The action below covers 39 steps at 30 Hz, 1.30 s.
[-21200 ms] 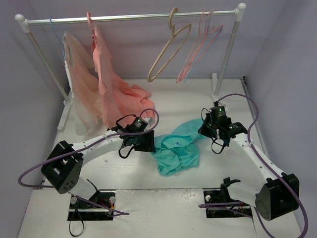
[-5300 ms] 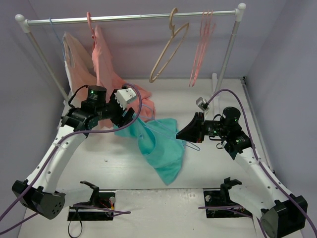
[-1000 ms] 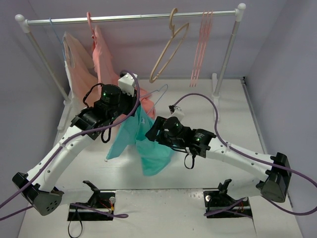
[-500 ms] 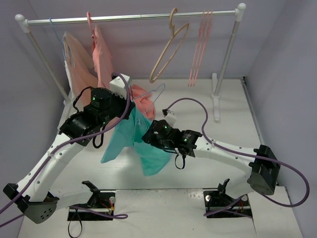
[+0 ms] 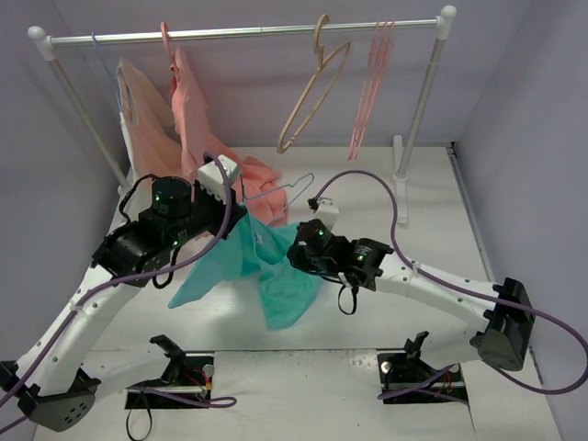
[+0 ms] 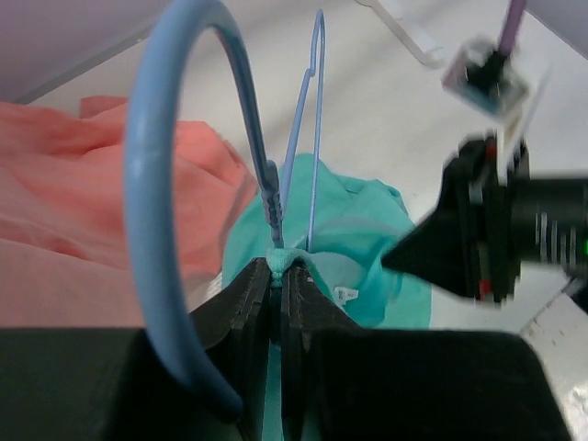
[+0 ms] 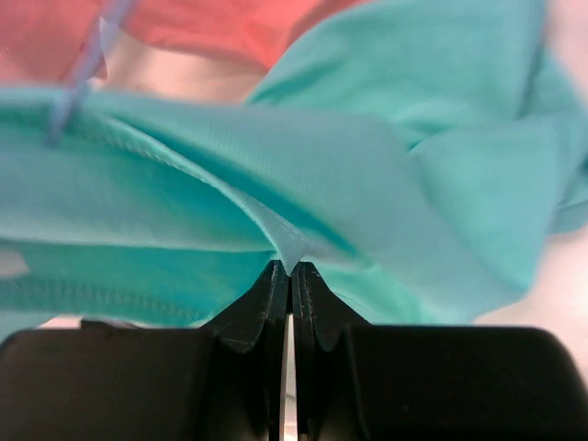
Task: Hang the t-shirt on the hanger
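Mid-air hold of t-shirt point(image 5: 280, 276) and hanger point(image 6: 147, 202).
Logged left gripper point(image 6: 276, 272) pinched shut on hanger neck, teal collar caught at its tips; sits lower and further left than half a second back. Found t-shirt hanging between the arms, left flap spread wider. Logged right gripper point(image 7: 287, 269) closed on a t-shirt fold, shifted slightly right.

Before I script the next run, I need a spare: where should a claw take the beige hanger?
Probably the neck just under the hook of the beige hanger, coming from the front: it hangs free, apart from the pink hangers.
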Each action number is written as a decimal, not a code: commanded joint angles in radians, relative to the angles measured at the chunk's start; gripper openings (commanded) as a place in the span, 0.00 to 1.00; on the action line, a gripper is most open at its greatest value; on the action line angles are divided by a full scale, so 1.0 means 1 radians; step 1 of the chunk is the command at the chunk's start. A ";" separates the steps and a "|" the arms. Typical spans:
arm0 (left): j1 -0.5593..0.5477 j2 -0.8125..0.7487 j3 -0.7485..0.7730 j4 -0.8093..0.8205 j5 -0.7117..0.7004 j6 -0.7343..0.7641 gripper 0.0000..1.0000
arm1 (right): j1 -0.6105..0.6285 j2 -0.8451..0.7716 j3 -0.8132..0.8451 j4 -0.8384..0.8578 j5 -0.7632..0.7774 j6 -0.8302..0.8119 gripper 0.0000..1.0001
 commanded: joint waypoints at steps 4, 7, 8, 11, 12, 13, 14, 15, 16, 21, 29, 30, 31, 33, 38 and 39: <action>0.002 -0.120 -0.051 0.078 0.185 0.096 0.00 | -0.188 -0.168 0.056 -0.049 -0.049 -0.349 0.00; 0.002 -0.159 -0.068 0.094 0.236 0.097 0.00 | -0.282 -0.191 0.076 -0.072 -0.114 -0.456 0.00; 0.002 -0.167 -0.073 0.102 0.241 0.097 0.00 | -0.302 -0.193 0.084 -0.081 -0.125 -0.478 0.00; 0.002 -0.189 -0.083 0.114 0.288 0.129 0.00 | -0.360 -0.188 0.105 -0.104 -0.186 -0.567 0.00; 0.002 -0.192 -0.084 0.114 0.297 0.134 0.00 | -0.382 -0.187 0.110 -0.113 -0.194 -0.583 0.00; 0.002 -0.195 -0.082 0.110 0.322 0.138 0.00 | -0.394 -0.185 0.115 -0.115 -0.206 -0.600 0.00; 0.002 -0.195 -0.079 0.102 0.331 0.142 0.00 | -0.405 -0.182 0.119 -0.117 -0.232 -0.616 0.00; 0.002 -0.193 -0.077 0.082 0.343 0.154 0.00 | -0.416 -0.182 0.133 -0.123 -0.237 -0.647 0.00; 0.002 -0.192 -0.067 0.070 0.351 0.160 0.00 | -0.436 -0.177 0.141 -0.126 -0.237 -0.662 0.00; 0.002 -0.166 -0.038 -0.034 0.342 0.207 0.00 | -0.483 -0.165 0.217 -0.163 -0.306 -0.750 0.00; 0.002 -0.128 -0.021 -0.090 0.311 0.255 0.00 | -0.499 -0.112 0.383 -0.259 -0.365 -0.860 0.00; 0.002 -0.120 -0.008 -0.094 0.313 0.260 0.00 | -0.499 -0.093 0.404 -0.282 -0.391 -0.867 0.00; 0.004 -0.106 -0.001 -0.094 0.320 0.261 0.00 | -0.499 -0.082 0.427 -0.294 -0.408 -0.870 0.00; 0.002 -0.092 0.018 -0.073 0.331 0.260 0.00 | -0.497 -0.063 0.496 -0.330 -0.433 -0.885 0.00; 0.002 -0.051 0.053 0.007 0.406 0.255 0.00 | -0.491 -0.001 0.610 -0.368 -0.529 -0.911 0.00; 0.004 -0.043 0.062 0.027 0.420 0.254 0.00 | -0.489 0.011 0.656 -0.389 -0.540 -0.917 0.00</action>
